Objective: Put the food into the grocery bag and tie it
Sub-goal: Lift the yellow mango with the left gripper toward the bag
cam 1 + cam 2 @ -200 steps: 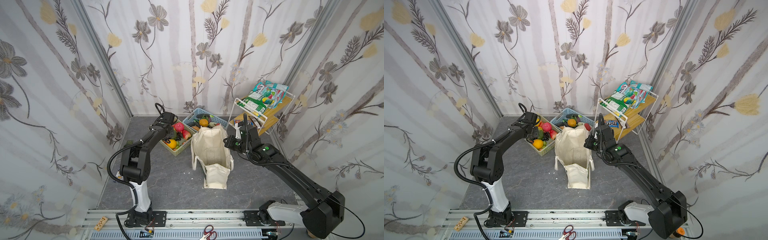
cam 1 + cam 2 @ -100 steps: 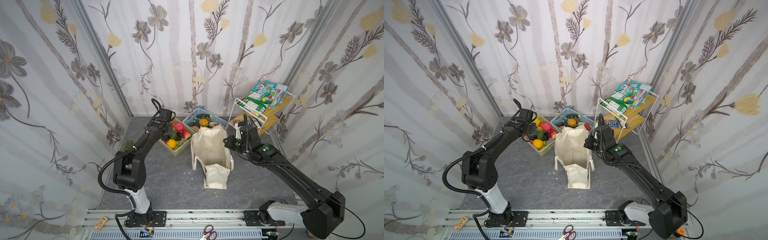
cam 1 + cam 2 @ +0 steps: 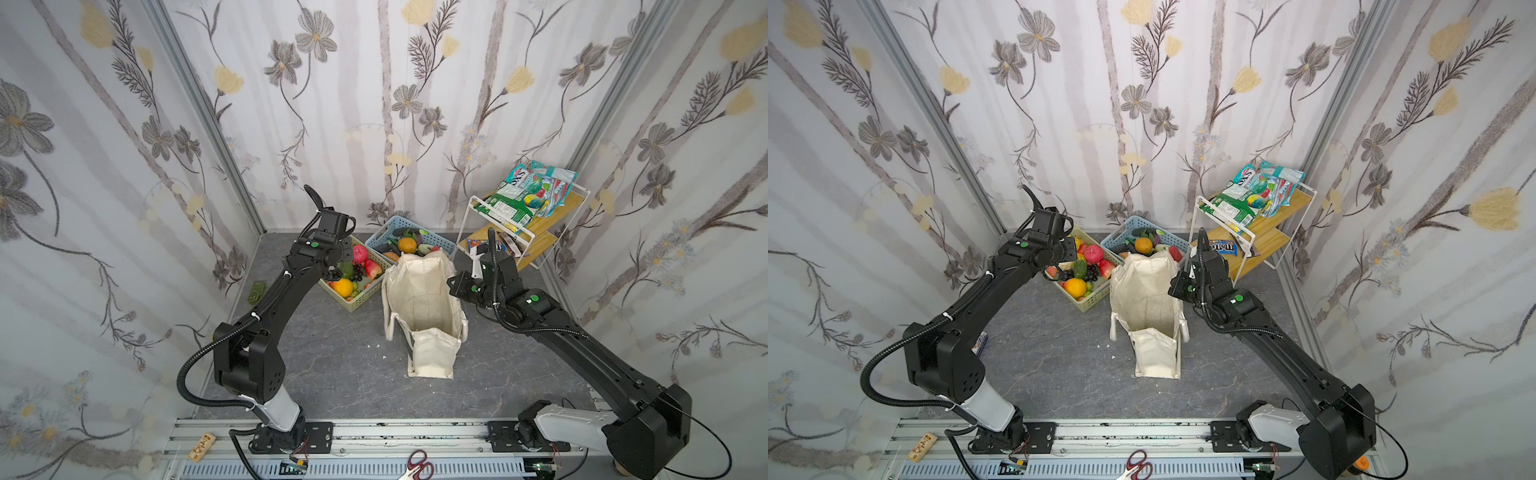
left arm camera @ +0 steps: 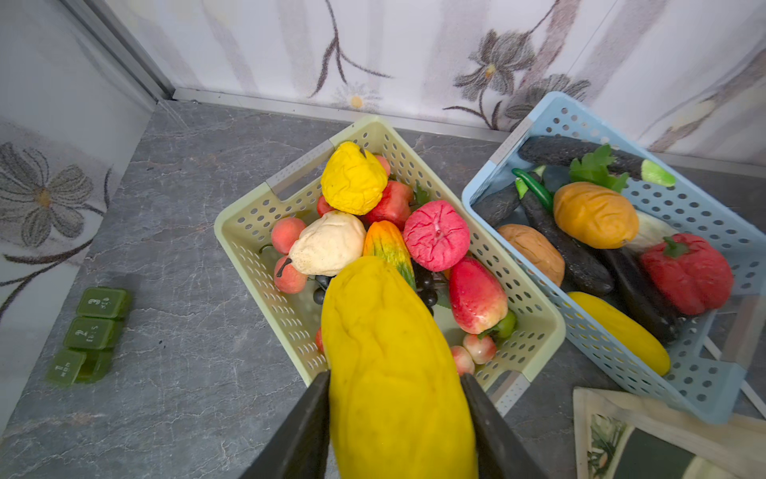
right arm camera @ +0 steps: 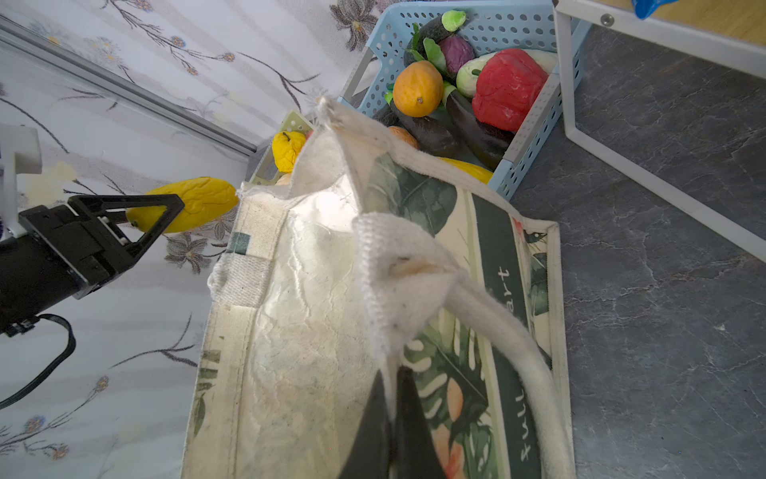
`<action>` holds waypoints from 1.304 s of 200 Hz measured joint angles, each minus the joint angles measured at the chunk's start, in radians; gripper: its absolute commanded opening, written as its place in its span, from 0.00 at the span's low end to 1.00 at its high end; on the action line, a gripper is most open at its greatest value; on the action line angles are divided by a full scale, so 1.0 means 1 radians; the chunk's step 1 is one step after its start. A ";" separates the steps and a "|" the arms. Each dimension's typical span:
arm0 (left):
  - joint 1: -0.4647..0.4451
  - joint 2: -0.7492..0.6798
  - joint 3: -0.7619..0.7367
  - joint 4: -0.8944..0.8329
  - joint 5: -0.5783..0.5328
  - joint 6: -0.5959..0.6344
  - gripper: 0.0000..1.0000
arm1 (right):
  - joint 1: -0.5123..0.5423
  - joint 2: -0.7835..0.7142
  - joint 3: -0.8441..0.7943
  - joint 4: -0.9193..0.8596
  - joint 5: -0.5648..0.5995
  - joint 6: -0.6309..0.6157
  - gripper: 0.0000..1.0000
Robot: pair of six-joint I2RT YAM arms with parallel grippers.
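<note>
Seen from above, the left gripper (image 4: 393,374) is clamped across the near end of a yellow mango (image 4: 385,323) and holds it in the air over the near left corner of the pale green basket (image 3: 353,305). The mango's long axis runs in line with the fingers. Its free end juts past the tips toward the back wall, not toward the bag.

In both top views, the grocery bag (image 3: 419,291) stands upright with its mouth open, just beside that basket and between 3 and 4 o'clock from the left gripper. The right gripper (image 5: 391,371) is closed on the bag's right rim at 3 o'clock of the mouth, pinching the canvas edge.

The left arm alone carries food. The next move likely calls for a short swing toward 3 to 4 o'clock, with the mango tipped end-down so it enters the mouth lengthwise.
</note>
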 measured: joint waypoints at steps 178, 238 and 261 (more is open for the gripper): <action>-0.196 -0.184 0.047 0.019 0.193 -0.195 0.50 | 0.000 0.024 0.010 0.020 0.006 0.000 0.04; -0.261 -0.187 0.048 0.038 0.266 -0.226 0.50 | 0.000 0.048 0.027 0.021 0.006 0.000 0.04; -0.292 -0.192 0.021 0.043 0.300 -0.231 0.50 | 0.000 0.057 0.036 0.021 0.006 0.000 0.04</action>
